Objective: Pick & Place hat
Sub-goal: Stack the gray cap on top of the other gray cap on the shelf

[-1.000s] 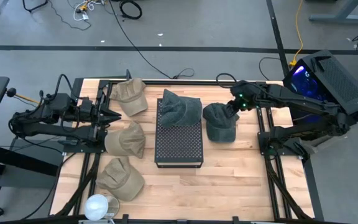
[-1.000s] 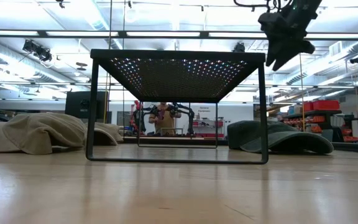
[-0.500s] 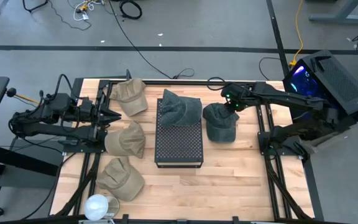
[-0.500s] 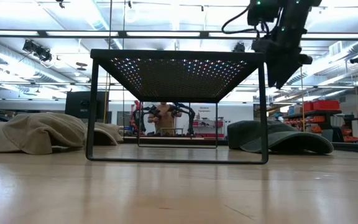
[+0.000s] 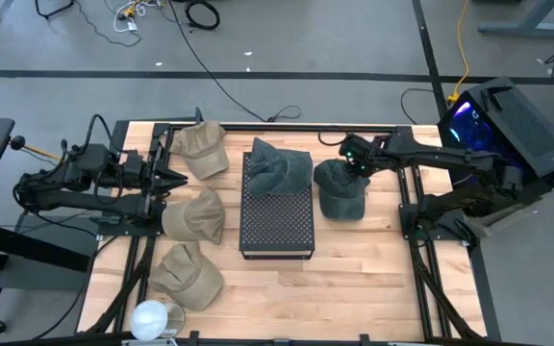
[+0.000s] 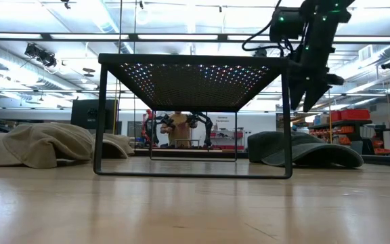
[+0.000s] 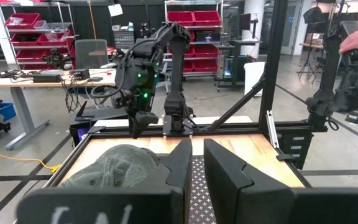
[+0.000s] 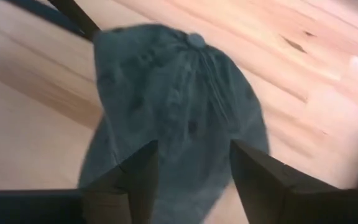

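While the left end effector (image 5: 173, 179) is waiting nearly closed at the worktop's left edge, the right end effector (image 5: 352, 168) is hovering, fingers spread and empty, over the dark grey-green cloth cap (image 5: 340, 188) lying beside the black perforated metal stand (image 5: 277, 216); descending squarely onto the crown, so both fingers gather fabric, is judged best.

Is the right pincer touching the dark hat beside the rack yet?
Apart. The low view shows the right pincer hanging open with a clear gap above the dark hat; the right wrist view agrees, the hat lying well beyond the fingertips.
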